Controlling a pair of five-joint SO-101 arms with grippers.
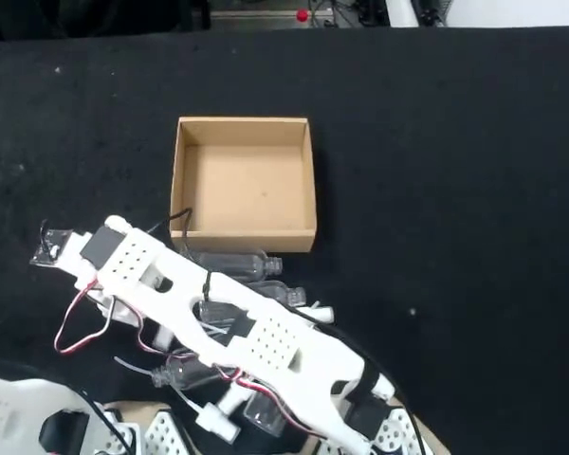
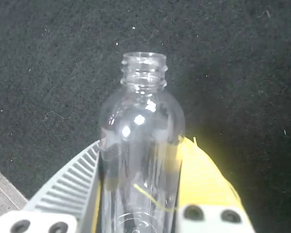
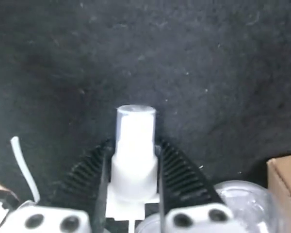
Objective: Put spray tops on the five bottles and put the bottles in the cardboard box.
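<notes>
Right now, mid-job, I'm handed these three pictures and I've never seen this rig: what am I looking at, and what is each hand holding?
These are two small white robot arms at a black table. The wide picture comes from a fixed camera looking down; one arm stretches across it. The other two pictures come from a camera on each wrist, looking along that arm's hand. The left hand is closed on a clear bottle with no top on it. The right hand grips a white spray top. On the table sit an open, empty cardboard box and, beside it, loose bottles lying down, partly under the arm.
</notes>
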